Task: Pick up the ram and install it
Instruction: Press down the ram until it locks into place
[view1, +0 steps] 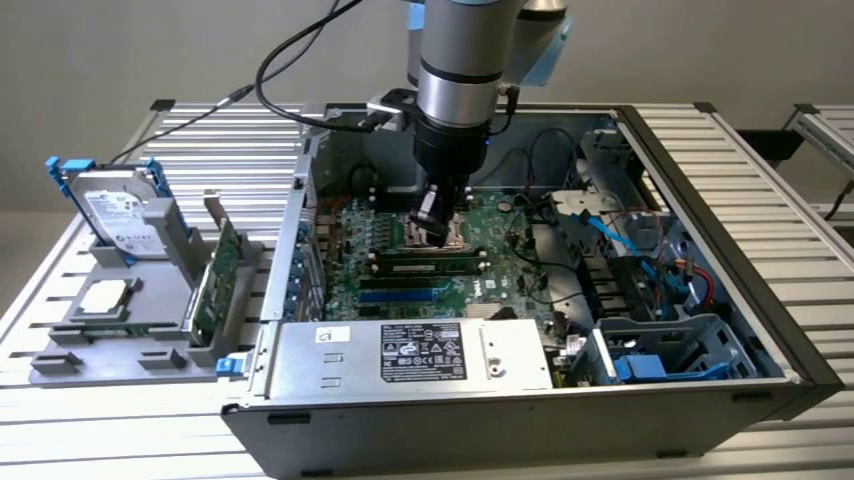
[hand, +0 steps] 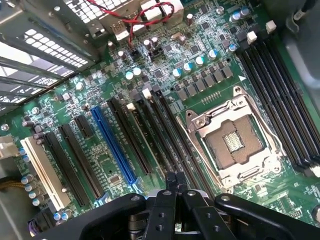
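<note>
The ram (view1: 427, 266), a narrow green stick with dark chips, stands upright in a black slot on the motherboard (view1: 501, 245), just in front of the CPU socket (view1: 430, 238). My gripper (view1: 430, 220) hangs over the socket, slightly above and behind the ram and apart from it. In the wrist view the gripper (hand: 175, 181) is shut with its two black fingertips pressed together and nothing between them. Below them run the long black slots (hand: 165, 135) beside the open metal CPU socket (hand: 235, 145); one of them seems to carry the ram's thin top edge (hand: 146, 134).
The open computer case (view1: 747, 300) surrounds the motherboard, with a power supply (view1: 414, 352) at the front and blue cables and a drive cage (view1: 654, 350) at the exterior view's right. Outside, at the left, a grey holder (view1: 80, 360) carries a hard drive (view1: 114, 210) and a wider green expansion card (view1: 214, 285).
</note>
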